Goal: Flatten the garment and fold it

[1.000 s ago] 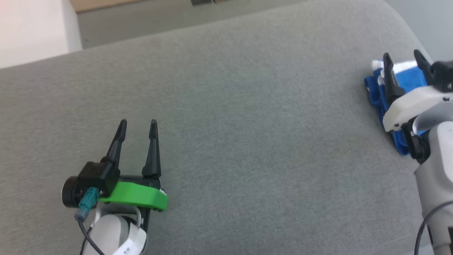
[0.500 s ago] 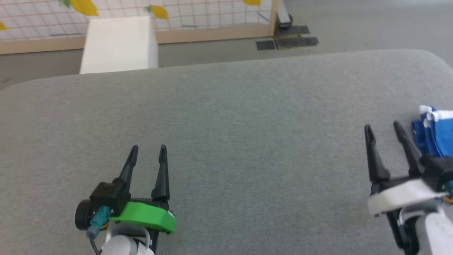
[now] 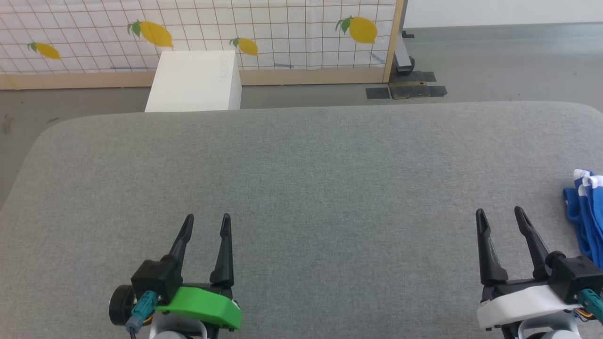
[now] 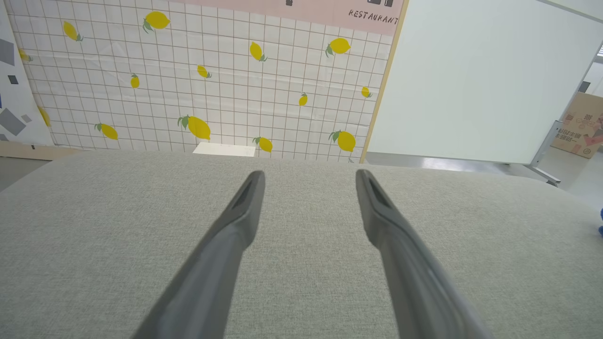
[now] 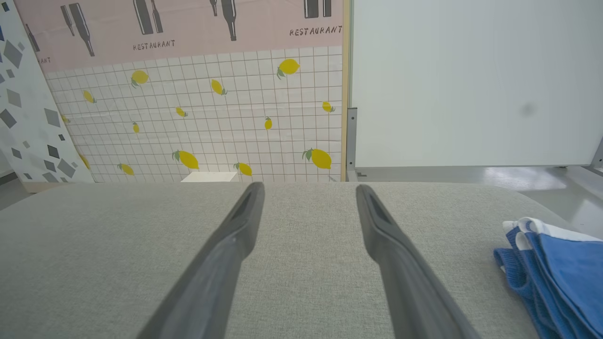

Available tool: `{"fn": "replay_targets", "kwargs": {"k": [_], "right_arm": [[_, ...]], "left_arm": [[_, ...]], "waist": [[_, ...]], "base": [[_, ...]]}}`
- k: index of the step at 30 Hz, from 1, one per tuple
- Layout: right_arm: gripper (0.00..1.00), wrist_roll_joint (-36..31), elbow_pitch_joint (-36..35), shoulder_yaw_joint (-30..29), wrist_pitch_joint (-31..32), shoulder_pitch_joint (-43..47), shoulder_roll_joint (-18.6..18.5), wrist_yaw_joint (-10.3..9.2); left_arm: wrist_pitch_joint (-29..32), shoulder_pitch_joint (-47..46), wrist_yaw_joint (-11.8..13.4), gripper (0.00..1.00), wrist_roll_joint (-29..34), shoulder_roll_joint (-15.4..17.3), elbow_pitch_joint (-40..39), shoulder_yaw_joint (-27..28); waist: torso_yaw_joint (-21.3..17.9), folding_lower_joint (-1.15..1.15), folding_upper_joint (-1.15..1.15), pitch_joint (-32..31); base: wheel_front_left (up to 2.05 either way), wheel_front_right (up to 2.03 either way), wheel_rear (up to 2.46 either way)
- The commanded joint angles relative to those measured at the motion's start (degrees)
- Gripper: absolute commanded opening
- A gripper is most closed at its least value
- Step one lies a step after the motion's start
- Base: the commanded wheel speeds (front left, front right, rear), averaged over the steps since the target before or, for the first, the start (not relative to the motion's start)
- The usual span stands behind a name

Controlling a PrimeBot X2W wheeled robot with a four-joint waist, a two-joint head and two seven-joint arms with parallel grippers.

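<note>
Nearest the robot, the left gripper (image 3: 207, 217), on its green mount, and the right gripper (image 3: 499, 211), on its white mount, sit well above the wide grey padded fabric surface (image 3: 301, 179). Each has its two long dark fingers spread apart with nothing between them. Both point straight away from the body, well apart from each other. That reads as a neutral ready pose rather than a reach, since neither is aimed at the cloth. The fingers do not touch the padding.

Near the right gripper, on its outer side, the bright royal-blue soft fabric garment with white trim bands (image 3: 584, 221) lies at the right-hand edge of the surface, partly cut off by the frame. In the right wrist view it looks layered into a compact stack (folded or merely bunched, I would not swear to either), so it may simply be parked off the working middle. On that reading, the right arm is the natural one to take it.

Beyond the far edge, on the grey floor (image 3: 494, 61), stands a plain white box (image 3: 193, 87), closed on the sides that show, its contents hidden. Behind it rises a white grid-pattern wall panel printed with yellow lemons (image 3: 282, 28). In the left wrist view a brown cardboard carton (image 4: 577, 125) stands far off to the right, and what it holds cannot be seen.
</note>
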Motion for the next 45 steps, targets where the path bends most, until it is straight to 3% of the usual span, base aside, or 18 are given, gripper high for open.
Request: {"fn": "replay_targets", "kwargs": {"k": [1, 20, 21, 45], "right_arm": [[1.00, -0.4, -0.6, 0.1, -0.1, 0.7, 0.3, -0.10], [1.00, 1.8, -0.9, 0.2, 0.5, 1.8, 0.8, -0.10], [0.00, 1.5, -1.0, 0.0, 0.6, 1.1, 0.7, 0.00], [0.00, 1.0, -1.1, 0.2, 1.3, 0.9, 0.6, -0.01]], "left_arm": [[-0.3, 0.9, 0.3, 1.00, -0.2, -0.2, 0.0, 0.0], [-0.3, 1.3, 0.8, 1.00, -0.7, -0.2, 0.7, 0.2], [0.0, 0.5, 0.5, 0.00, -0.5, 0.0, 0.5, 0.0], [1.0, 0.4, 0.6, 0.00, 0.3, 0.0, 0.1, 0.4]], "waist": [[-0.1, 0.00, 0.00, -0.1], [-0.3, 0.00, 0.00, -0.7], [-0.3, 0.00, 0.00, -0.7], [-0.2, 0.00, 0.00, -0.8]], "base": [[0.00, 0.00, 0.00], [0.00, 0.00, 0.00], [0.00, 0.00, 0.00], [0.00, 0.00, 0.00]]}}
